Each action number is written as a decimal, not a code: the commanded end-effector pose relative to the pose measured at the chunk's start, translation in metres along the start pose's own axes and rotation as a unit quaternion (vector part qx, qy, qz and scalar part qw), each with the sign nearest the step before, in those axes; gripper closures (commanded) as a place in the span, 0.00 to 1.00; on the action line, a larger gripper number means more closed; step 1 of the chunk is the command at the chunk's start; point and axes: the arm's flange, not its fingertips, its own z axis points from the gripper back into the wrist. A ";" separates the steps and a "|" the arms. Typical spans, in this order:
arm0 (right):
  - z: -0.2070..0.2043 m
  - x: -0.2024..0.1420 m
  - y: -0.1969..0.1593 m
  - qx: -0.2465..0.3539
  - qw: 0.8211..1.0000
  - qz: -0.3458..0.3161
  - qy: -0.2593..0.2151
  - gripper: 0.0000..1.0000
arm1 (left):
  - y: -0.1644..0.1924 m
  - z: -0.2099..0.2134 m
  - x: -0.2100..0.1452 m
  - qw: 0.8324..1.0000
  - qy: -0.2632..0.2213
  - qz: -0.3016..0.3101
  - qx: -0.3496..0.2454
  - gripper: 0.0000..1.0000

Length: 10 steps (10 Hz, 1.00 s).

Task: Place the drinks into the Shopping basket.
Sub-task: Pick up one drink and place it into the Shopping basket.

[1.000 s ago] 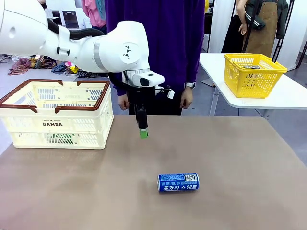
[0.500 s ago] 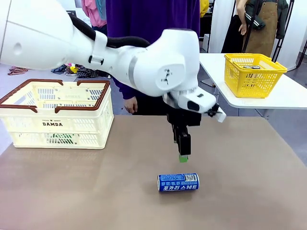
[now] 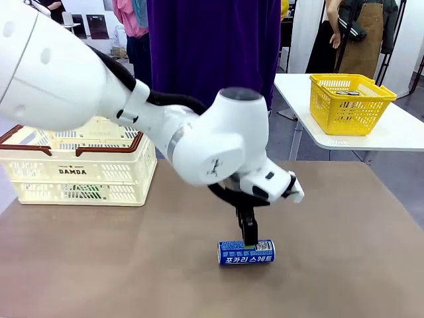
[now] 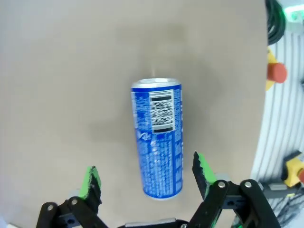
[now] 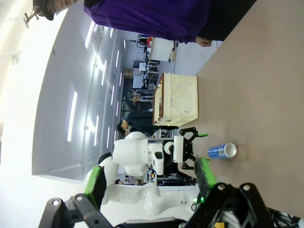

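1. Approach for pickup: the slim blue metal can (image 4: 157, 137) lies on its side on the brown surface (image 3: 331, 218), well apart from the cream slatted plastic shopping basket (image 3: 79, 173).
2. The left pincer (image 4: 145, 170) hovers over the can, spread wide and empty.
3. Next, probably: lower and close across the can's body.

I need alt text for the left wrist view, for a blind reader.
A blue can lies on its side on the brown table, its near end between the green-padded fingers of the open left gripper, which do not touch it.
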 end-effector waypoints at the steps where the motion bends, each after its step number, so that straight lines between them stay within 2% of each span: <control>1: 0.001 0.002 0.005 0.011 1.000 -0.001 -0.005 0.00 | -0.013 -0.011 -0.010 1.000 0.000 -0.019 0.020 0.00; 5: 0.001 0.002 0.005 0.011 1.000 -0.001 -0.005 0.00 | 0.005 -0.039 -0.016 1.000 -0.005 -0.025 -0.003 0.00; 10: 0.001 0.002 0.005 0.011 1.000 -0.001 -0.005 0.00 | 0.020 -0.052 -0.017 0.999 -0.019 -0.036 -0.021 0.00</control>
